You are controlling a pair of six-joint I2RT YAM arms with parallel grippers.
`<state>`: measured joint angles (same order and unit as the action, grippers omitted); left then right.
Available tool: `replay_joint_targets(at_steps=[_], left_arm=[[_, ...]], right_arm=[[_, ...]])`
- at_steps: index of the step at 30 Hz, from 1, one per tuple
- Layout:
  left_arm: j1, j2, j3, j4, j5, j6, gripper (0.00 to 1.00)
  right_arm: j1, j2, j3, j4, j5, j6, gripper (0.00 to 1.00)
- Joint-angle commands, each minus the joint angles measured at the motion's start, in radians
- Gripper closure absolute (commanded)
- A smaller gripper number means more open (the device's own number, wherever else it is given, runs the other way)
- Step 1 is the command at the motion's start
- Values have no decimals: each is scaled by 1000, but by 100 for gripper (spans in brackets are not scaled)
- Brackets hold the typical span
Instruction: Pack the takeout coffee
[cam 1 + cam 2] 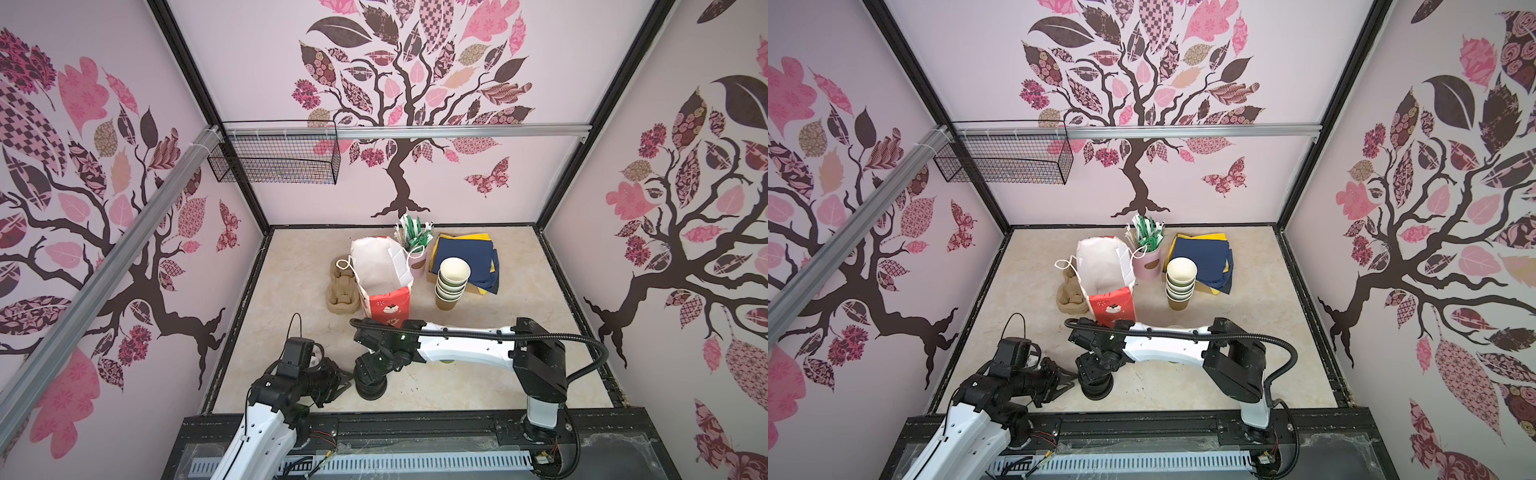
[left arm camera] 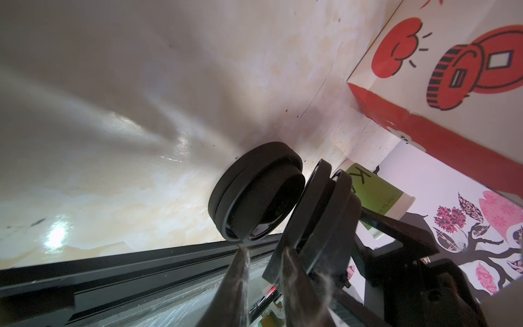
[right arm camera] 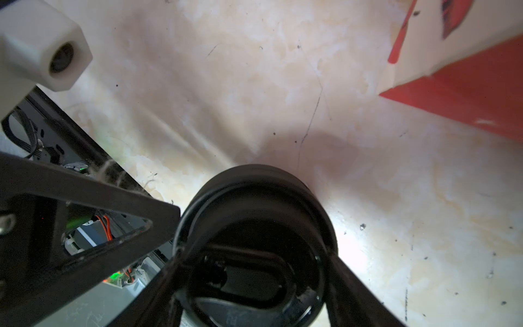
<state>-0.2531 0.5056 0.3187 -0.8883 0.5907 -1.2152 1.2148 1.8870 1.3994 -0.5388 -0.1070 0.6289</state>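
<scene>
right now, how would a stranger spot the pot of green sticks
Find the red-and-white paper bag standing mid-table. Behind its right corner, beside the blue napkins, sits a pink pot. Only it bristles with green and white sticks.

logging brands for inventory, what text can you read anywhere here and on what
"K": big black letter on the green paper cup.
"coffee for": small print on the same cup, rest hidden.
Embossed marks on the black lid: too blurred to read.
The paper bag shows red drawings only, no words readable.
</scene>
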Motion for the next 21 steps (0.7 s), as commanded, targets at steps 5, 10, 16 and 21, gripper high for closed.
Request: replay_joint_targets(at_steps=[5,10,16,21], left_arm=[[-3,-6,-46,37,14,-6,75],[-3,-11,-41,8,0,-1,75],[-2,-36,-40,-14,-22,-8,72],[-2,-27,-46,8,-15,-9,72]], right_arm=[[4,-56,-3,119,-65,11,27],[3,-62,8,81,-16,12,27],[3,-105,-5,1,105,-20,26],[4,-142,-41,16,72,-37,26]])
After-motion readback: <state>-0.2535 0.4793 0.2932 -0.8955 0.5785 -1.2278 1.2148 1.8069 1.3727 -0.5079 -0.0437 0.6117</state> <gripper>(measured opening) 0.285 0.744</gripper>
